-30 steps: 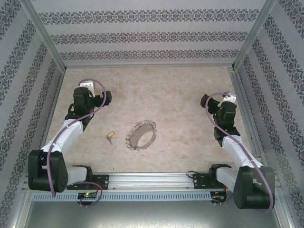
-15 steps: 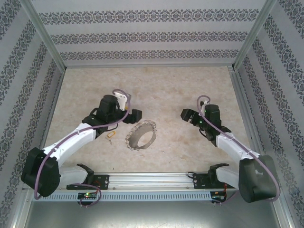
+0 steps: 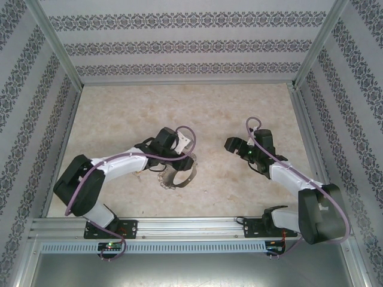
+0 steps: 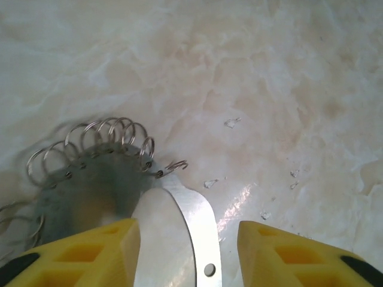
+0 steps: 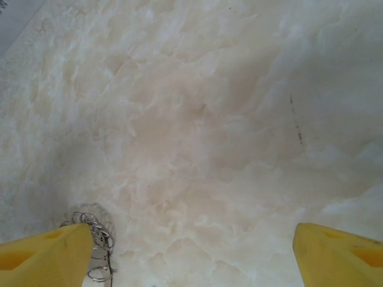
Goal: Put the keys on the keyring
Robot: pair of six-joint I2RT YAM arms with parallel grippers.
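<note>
The keyring (image 3: 175, 181) lies mid-table, a flat grey metal hoop fringed with small wire rings. My left gripper (image 3: 183, 156) hovers low over its far rim. In the left wrist view the hoop's band (image 4: 197, 221) runs up between my yellow fingertips (image 4: 102, 251). The jaws of the left gripper (image 4: 188, 233) stand partly apart, with a gap on the right side of the band. My right gripper (image 3: 231, 144) is open over bare table to the right of the hoop. The right wrist view catches the hoop's fringe (image 5: 99, 248) at its lower left. The keys are hidden.
The left forearm (image 3: 122, 162) lies across the table left of the hoop. Patterned walls (image 3: 191, 48) and metal posts (image 3: 57, 54) enclose the marbled table (image 3: 197, 107) on three sides. Small specks of debris (image 4: 232, 122) lie past the hoop.
My left arm has swung right and back until its gripper is over the keyring, and its jaws have narrowed. The right gripper has moved left toward the ring.
</note>
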